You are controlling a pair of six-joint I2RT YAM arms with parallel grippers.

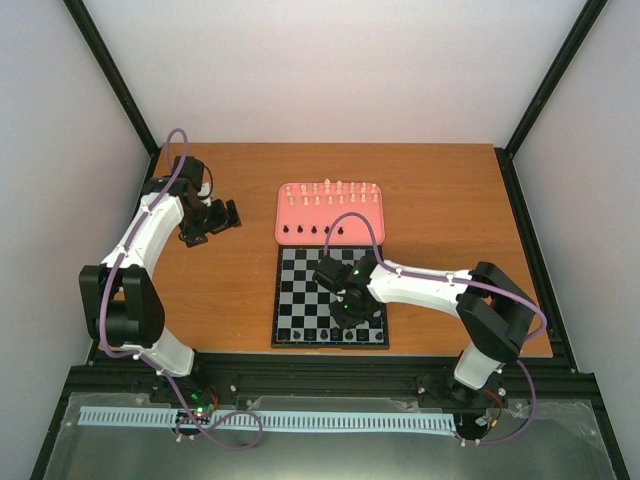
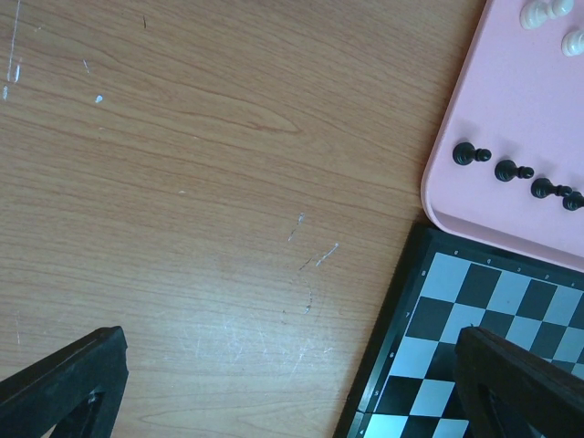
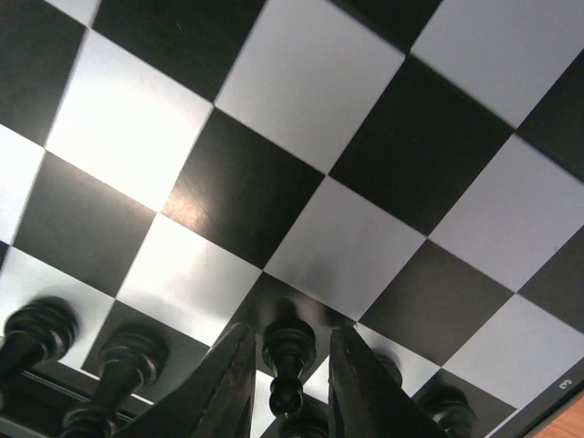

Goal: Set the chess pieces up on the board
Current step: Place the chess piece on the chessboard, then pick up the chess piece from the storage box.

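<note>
The right hand [image 3: 290, 339] is hanging low over the chessboard [image 1: 300, 275], near the lower edge of the board in the top view. Its two fingers [image 3: 228, 388] are standing a little apart around one black chess piece [image 3: 288, 347]. This piece is standing upright on the board, and a thin gap is showing on each side of it, so the hand is narrow but is not pressing it. More black pieces [image 3: 126, 358] are standing near the same edge, at the lower left and lower right of the wrist view. The chessboard is lying in the middle of the wooden tabletop [image 1: 450, 200], and the pink tray [image 1: 290, 212] is touching its upper edge. On the tray, a row of black pawns [image 1: 316, 231] is waiting on the side near the board, and the cream-white pieces [image 1: 330, 190] are standing on the far side. The left hand [image 2: 292, 392] is hovering wide open over bare wood at the upper left, holding nothing.
</note>
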